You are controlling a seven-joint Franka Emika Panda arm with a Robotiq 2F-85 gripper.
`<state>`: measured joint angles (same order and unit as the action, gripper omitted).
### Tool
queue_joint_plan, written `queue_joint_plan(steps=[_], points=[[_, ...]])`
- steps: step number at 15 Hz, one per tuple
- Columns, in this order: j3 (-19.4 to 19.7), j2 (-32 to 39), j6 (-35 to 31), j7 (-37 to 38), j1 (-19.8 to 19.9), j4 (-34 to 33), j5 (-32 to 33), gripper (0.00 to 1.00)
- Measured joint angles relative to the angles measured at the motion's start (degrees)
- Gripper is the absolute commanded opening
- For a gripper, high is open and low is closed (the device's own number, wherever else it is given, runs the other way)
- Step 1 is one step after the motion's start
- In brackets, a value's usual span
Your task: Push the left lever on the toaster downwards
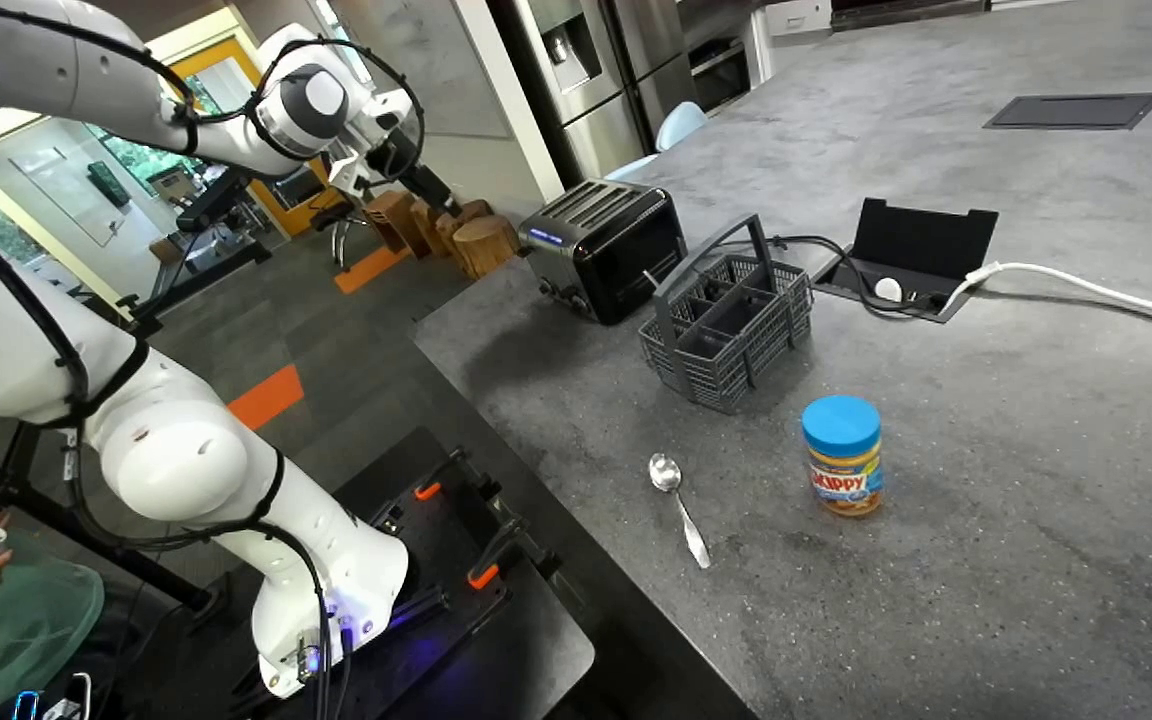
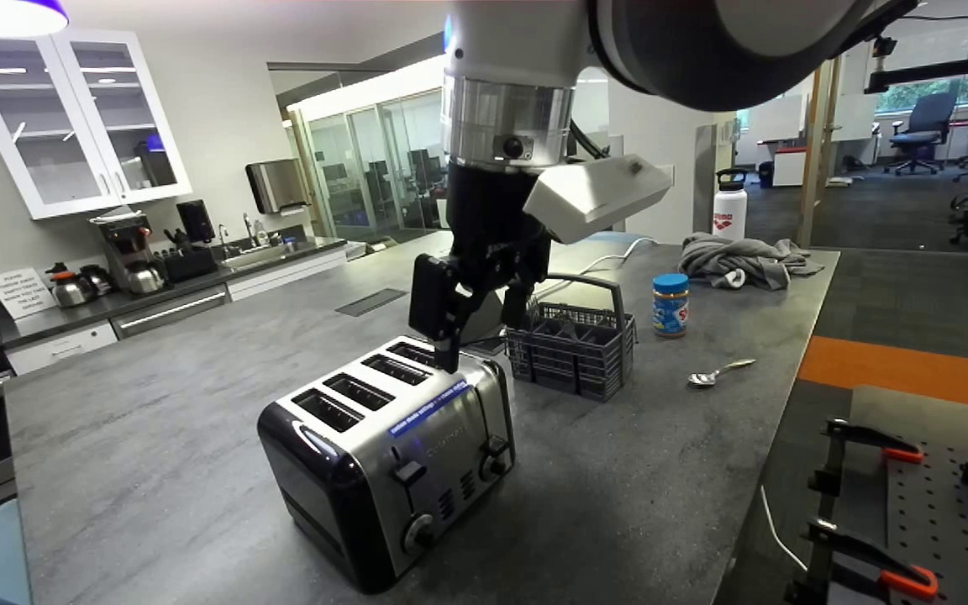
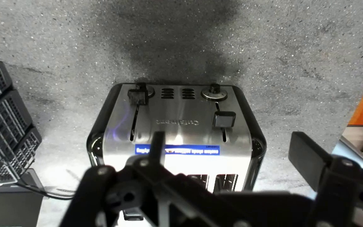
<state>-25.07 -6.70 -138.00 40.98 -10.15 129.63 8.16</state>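
The toaster (image 1: 626, 250) is boxy and black with a silvery slotted top and front. It stands on the counter in both exterior views (image 2: 450, 458) and upside down in the wrist view (image 3: 181, 132). Its left lever (image 2: 408, 472) sits part way along its slot; it shows at the right in the wrist view (image 3: 224, 119). The right lever (image 3: 138, 97) is at the knob end of its slot. My gripper (image 3: 227, 142) is open and empty, fingers spread. One finger overlaps the toaster's blue label in the wrist view, the other lies past its side. In an exterior view the gripper (image 1: 436, 195) is apart from it.
A dark mesh caddy (image 1: 726, 325) stands beside the toaster. A blue-lidded peanut butter jar (image 1: 843, 460) and a spoon (image 1: 681, 510) lie farther along the counter. A flat black outlet box (image 1: 921, 250) has a white cable (image 1: 1086, 280). A grey cloth (image 2: 740, 260) lies near a white bottle (image 2: 729, 214).
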Motion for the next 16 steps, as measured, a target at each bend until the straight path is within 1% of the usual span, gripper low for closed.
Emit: queue_joint_plan(steps=[2, 3, 5, 6, 7, 9, 10, 13, 16], points=[[0.3, 1.7, 0.0, 3.2, -0.2, -0.9, 2.4, 0.59], [0.5, 3.1, 0.0, 5.1, -0.3, -1.9, 4.2, 0.49], [1.1, 6.7, 0.1, 9.1, -0.9, -4.3, 8.1, 0.36], [1.7, 8.7, 0.1, 11.0, -1.5, -5.7, 10.1, 0.27], [2.5, 10.8, 0.1, 12.6, -2.3, -7.1, 11.8, 0.20], [4.6, 14.9, 0.1, 13.6, -4.1, -10.0, 12.6, 0.05], [5.5, 16.8, 0.1, 13.6, -5.0, -11.4, 12.4, 0.00], [8.2, 21.8, 0.2, 13.6, -7.6, -15.2, 12.1, 0.00], [10.5, 25.4, 0.2, 13.6, -9.7, -18.0, 11.5, 0.00]])
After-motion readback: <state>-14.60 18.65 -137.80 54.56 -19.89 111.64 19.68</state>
